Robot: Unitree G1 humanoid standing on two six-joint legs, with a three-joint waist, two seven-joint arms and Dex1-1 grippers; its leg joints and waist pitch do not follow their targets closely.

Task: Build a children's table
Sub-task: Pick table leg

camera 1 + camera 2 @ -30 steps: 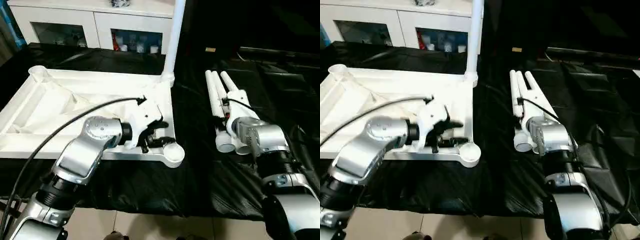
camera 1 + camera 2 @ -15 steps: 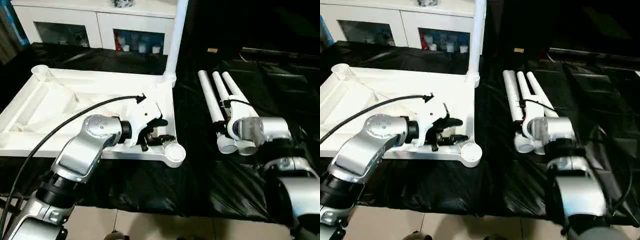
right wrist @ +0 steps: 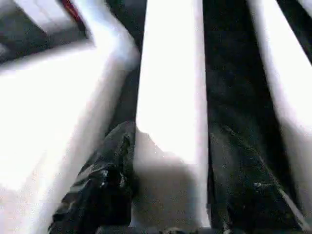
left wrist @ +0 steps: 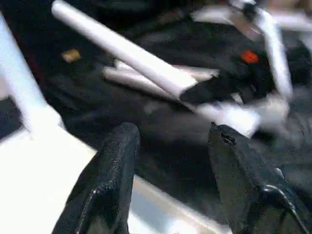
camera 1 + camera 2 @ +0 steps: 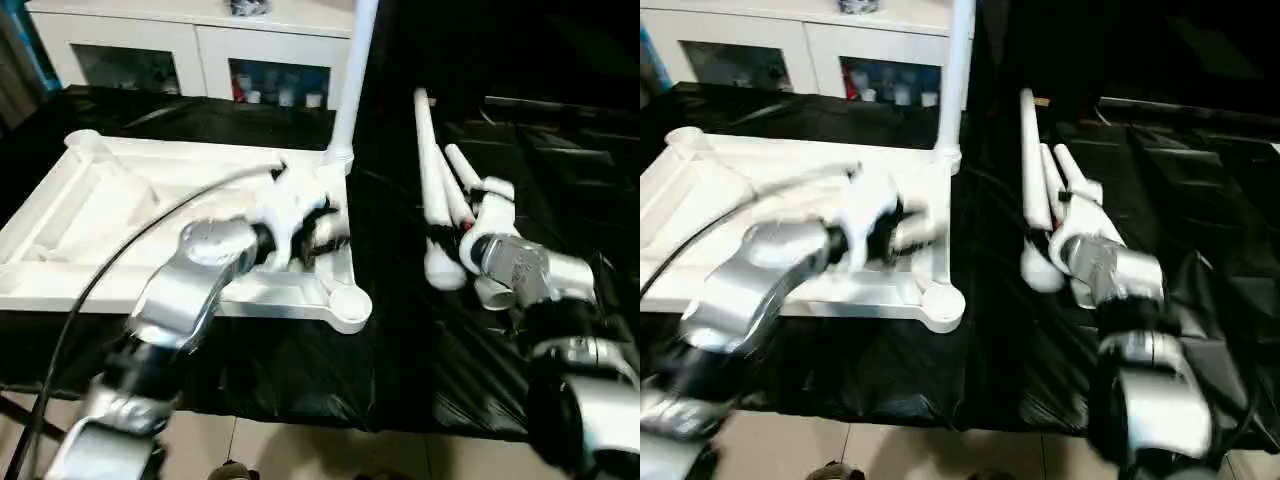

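**Right gripper clamped on a leg, left gripper empty over the tabletop**

The right gripper (image 3: 168,185) has its two black fingers (image 3: 105,180) closed on either side of a white tube leg (image 5: 432,190), gripping it near its wide end. That leg is tilted, its narrow end raised toward the far side above the black-covered bench (image 5: 400,350). Two more legs (image 5: 462,175) lie on the cloth just beside it.

The left gripper (image 4: 170,170) is about half open and holds nothing; it hovers over the near right part of the upturned white tabletop (image 5: 90,210), close to the round corner socket (image 5: 350,302). A fourth leg (image 5: 352,70) stands upright in the far right socket. A white cabinet (image 5: 180,50) with glass doors stands behind the bench.
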